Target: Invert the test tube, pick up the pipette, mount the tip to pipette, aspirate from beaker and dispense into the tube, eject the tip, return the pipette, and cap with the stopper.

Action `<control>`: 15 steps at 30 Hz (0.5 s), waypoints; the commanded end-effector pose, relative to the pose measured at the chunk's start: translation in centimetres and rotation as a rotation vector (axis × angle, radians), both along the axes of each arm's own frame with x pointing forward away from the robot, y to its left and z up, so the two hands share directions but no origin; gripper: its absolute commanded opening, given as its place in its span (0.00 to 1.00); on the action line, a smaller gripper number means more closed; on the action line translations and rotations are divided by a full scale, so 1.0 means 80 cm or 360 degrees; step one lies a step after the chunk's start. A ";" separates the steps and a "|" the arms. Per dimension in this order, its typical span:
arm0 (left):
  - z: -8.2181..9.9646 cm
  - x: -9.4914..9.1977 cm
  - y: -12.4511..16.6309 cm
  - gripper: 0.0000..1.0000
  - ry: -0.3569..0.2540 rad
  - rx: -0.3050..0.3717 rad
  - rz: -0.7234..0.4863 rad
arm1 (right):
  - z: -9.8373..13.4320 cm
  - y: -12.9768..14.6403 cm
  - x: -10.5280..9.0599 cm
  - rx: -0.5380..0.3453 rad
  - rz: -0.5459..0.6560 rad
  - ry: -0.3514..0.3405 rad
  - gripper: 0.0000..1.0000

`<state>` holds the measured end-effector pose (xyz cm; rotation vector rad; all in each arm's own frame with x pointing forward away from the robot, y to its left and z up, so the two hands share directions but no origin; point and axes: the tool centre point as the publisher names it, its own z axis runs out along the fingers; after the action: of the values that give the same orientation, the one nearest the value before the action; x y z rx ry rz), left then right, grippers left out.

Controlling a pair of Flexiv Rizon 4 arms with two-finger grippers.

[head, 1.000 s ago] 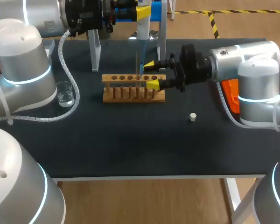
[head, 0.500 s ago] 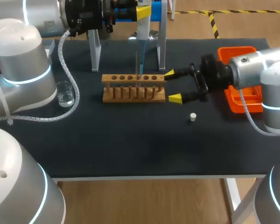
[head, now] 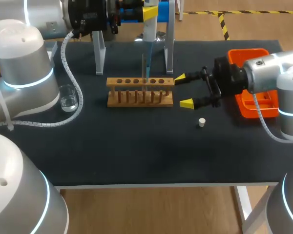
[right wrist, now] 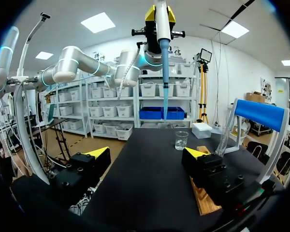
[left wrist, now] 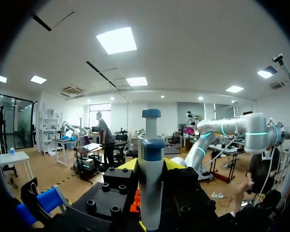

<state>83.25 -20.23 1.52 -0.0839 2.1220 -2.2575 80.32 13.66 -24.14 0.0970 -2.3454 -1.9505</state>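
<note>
This is a laboratory, a wet bench worked by robots. A dark surface (head: 136, 151) carries chemistry ware:

- a wooden test tube rack (head: 140, 92) with a row of holes
- a clear test tube (head: 143, 66) standing in the rack
- a small glass beaker (head: 68, 99)
- a white stopper (head: 201, 122)
- an orange tray (head: 246, 54)
- a clear stand (head: 99, 53) at the far edge

A silver left arm (head: 24, 68) and right arm (head: 263, 68) come in from either side. The left hand (right wrist: 160, 13) clasps a pipette (right wrist: 163, 43), whose blue tip (right wrist: 164, 77) points down.
</note>
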 end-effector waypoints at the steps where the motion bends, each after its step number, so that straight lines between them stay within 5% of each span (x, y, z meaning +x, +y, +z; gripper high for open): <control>1: 0.000 0.000 0.000 0.00 -0.0001 -0.0001 -0.0001 | 0.001 -0.001 0.000 -0.0003 0.0002 0.0000 1.00; 6: 0.000 0.000 0.000 0.00 -0.0001 -0.0001 -0.0001 | 0.001 -0.001 0.000 -0.0003 0.0002 0.0000 1.00; 15: -0.016 0.010 0.081 0.00 -0.0106 0.0052 0.0056 | 0.001 -0.001 0.000 -0.0003 0.0002 0.0000 1.00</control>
<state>84.71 -17.29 0.71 -0.0497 2.0960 -2.1844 80.30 13.70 -24.16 0.0975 -2.3460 -1.9504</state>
